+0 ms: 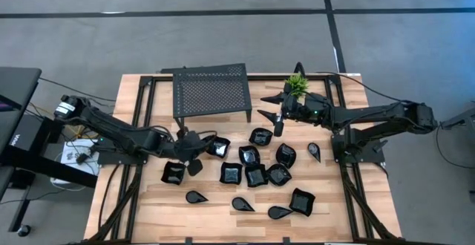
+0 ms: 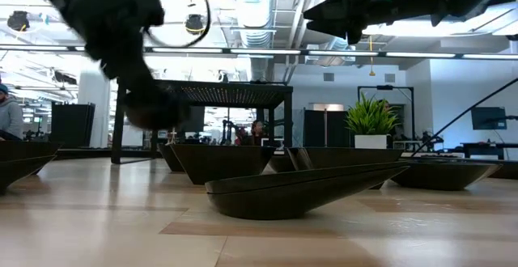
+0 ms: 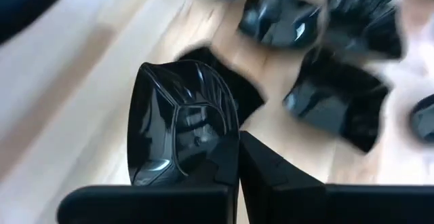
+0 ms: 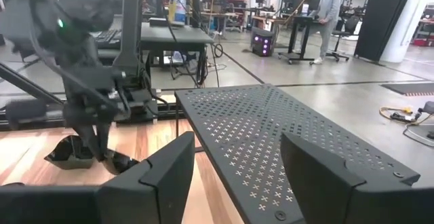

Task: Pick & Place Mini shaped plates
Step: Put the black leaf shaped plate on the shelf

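left gripper (image 1: 194,154) centre-left of high frame, jaws clamped on a black mini plate (image 3: 182,136), held off the table (image 1: 148,208). other plates (image 1: 256,174) scattered mid-lower frame. right gripper (image 1: 276,119) by the stand (image 1: 211,89), jaws wide, empty.

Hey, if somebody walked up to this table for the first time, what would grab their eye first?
Probably the scatter of tiny glossy black dishes across the pale wooden table, below the black perforated metal stand. Next, the left gripper, which grips one glossy black dish by its rim at the cluster's left end. The right gripper hangs open and empty beside the small green potted plant.
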You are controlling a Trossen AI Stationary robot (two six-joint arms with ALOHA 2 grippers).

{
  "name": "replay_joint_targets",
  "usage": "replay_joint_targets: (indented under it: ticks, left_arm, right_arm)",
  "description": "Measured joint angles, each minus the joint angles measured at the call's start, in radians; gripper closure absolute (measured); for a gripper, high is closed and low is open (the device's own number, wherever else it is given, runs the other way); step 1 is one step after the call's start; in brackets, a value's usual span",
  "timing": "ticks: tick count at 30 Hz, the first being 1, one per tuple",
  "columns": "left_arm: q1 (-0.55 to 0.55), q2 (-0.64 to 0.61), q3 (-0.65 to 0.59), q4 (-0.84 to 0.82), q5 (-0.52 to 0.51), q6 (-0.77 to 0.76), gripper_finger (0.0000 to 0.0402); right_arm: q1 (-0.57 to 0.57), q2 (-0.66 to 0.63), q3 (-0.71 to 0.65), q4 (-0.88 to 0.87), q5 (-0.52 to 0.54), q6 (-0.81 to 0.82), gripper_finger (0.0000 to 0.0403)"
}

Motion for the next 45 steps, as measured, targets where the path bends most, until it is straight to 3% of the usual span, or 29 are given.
replay_joint_targets:
  ticks: [4,9,12,18,23,25,31,37,45]
  left_arm:
    - [-0.001,0.0,0.123,-0.072,-0.06,0.157,0.0397]
    - [0.021,-0.011,0.242,-0.146,-0.282,0.392,0.0395]
    - [0.077,-0.056,0.258,-0.152,-0.336,0.502,0.0394]
    - [0.321,-0.176,0.255,-0.303,-0.273,0.462,0.0394]
    - [0.535,-0.23,0.207,-0.304,0.023,0.554,0.0395]
    - [0.601,-0.23,0.169,-0.305,0.08,0.571,0.0395]
    - [0.694,-0.231,0.116,-0.288,-0.03,0.612,0.039]
    - [0.697,-0.217,0.116,-0.28,-0.027,0.656,0.0391]
    - [0.695,-0.182,0.12,-0.227,-0.024,0.67,0.0344]
  right_arm:
    - [0.0,0.0,0.0,0.0,0.0,0.0,0.0189]
    - [0.0,0.0,0.0,0.0,0.0,0.0,0.0193]
    - [0.0,0.0,0.0,-0.001,0.0,0.0,0.0194]
    - [0.0,0.0,0.0,-0.003,0.0,0.0,0.0195]
    - [0.0,0.0,0.0,-0.003,0.0,0.0,0.0197]
    - [0.0,0.0,0.0,-0.003,0.0,0.0,0.02]
    - [0.0,0.0,0.0,-0.002,0.0,0.0,0.0207]
    - [0.0,0.0,0.0,0.0,0.0,-0.002,0.0212]
    - [0.0,0.0,0.0,0.0,0.0,-0.002,0.0215]
